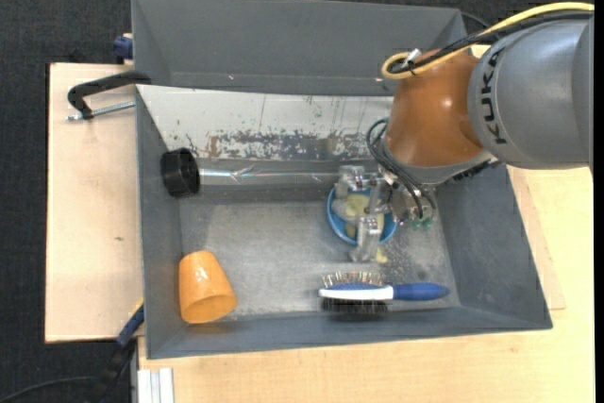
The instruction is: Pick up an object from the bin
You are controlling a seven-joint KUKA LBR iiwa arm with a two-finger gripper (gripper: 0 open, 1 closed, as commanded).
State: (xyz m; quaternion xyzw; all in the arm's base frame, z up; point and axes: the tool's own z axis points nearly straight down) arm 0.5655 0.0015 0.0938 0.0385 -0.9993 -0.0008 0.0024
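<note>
Nearest the camera, a brush (363, 293) with a blue handle and a white head lies along the front wall of the grey bin (283, 42). An orange plastic cup (205, 287) lies on its side in the front left corner. Further in, right of centre, the gripper (368, 236) hangs low over a round blue dish (336, 212) with something pale yellow on it. Whether the gripper is spread or closed cannot be told, and no grasp is visible. A black cap (178, 173) rests at the back left. Judging by this, the approach looks done, while the grasp and lift remain.
</note>
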